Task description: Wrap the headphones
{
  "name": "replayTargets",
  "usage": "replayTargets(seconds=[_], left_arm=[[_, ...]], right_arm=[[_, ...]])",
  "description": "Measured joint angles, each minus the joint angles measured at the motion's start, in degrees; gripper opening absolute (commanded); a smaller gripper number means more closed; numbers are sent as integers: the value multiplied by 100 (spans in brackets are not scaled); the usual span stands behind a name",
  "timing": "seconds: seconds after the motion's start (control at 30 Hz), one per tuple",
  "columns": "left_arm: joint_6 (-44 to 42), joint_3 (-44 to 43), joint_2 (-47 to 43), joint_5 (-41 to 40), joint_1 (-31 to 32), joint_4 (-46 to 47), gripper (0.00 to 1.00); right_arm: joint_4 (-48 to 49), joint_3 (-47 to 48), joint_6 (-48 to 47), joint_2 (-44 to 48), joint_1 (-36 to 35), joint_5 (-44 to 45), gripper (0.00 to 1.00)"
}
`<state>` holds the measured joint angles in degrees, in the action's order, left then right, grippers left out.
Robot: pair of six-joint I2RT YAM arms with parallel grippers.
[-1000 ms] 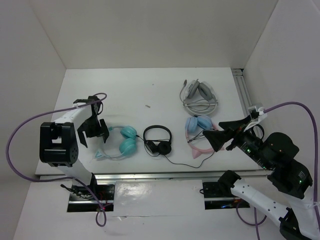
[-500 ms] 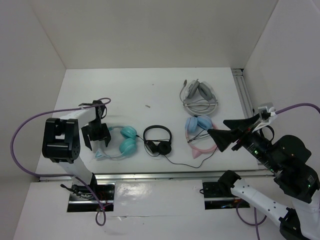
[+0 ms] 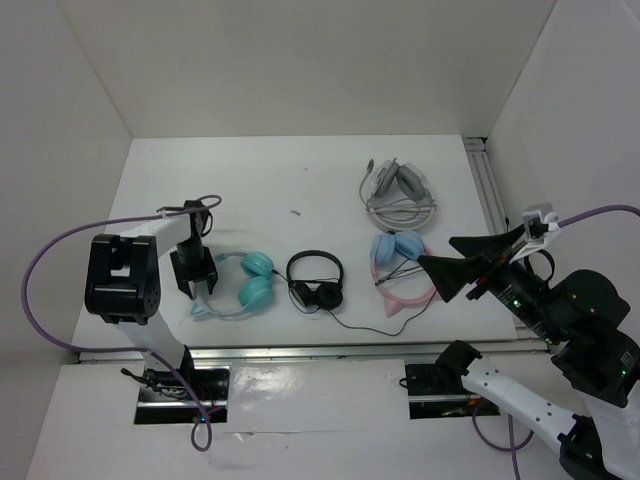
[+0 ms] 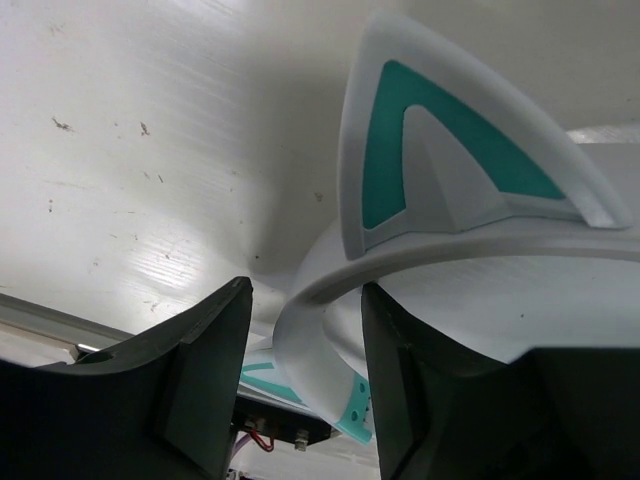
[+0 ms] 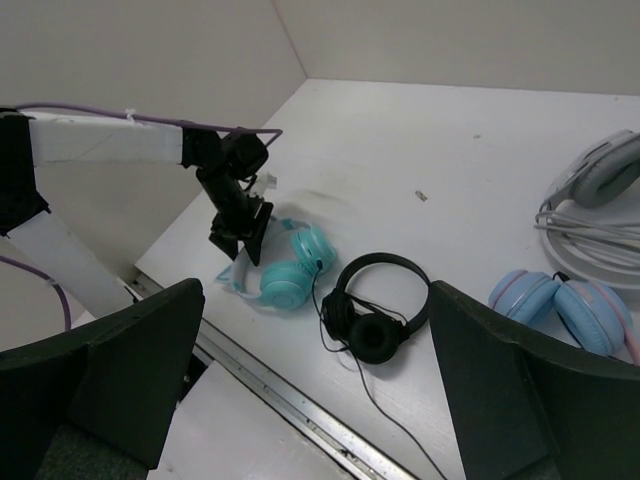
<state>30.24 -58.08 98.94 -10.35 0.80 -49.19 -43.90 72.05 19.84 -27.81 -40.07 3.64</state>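
Left gripper (image 3: pixel 194 277) lowered over the headphones' (image 3: pixel 256 279) white headband (image 4: pixel 450 250), jaws narrowed around it, right gripper (image 3: pixel 440 277) shifted slightly right.

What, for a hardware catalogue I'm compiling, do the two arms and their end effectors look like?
The left arm and right arm combine boxy black joint housings with white links; a purple cable loops along each. Small green lights show on the right one's housing. The left end effector and right end effector are black, each with two broad tapering fingers.
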Motion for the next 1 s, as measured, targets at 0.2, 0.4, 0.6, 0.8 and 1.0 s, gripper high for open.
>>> replayTargets(seconds=[0.2,0.4,0.6,0.8,1.0], left_arm=[[-59,-42,76,273,-181,-44,59],[-188,-90,197,516,-256,-92,28],[-299,-94,249,610,-256,-173,17],[-310,-94,249,621,-258,-175,0],[-330,-92,238,623,-256,-170,0]], right_arm=[[-13,205,4,-17,37,-2,100],[-17,254,4,-20,48,-7,100],[-22,295,7,-59,48,-26,100],[-15,428,7,-199,136,-116,100],[-9,448,7,-271,223,-219,100]])
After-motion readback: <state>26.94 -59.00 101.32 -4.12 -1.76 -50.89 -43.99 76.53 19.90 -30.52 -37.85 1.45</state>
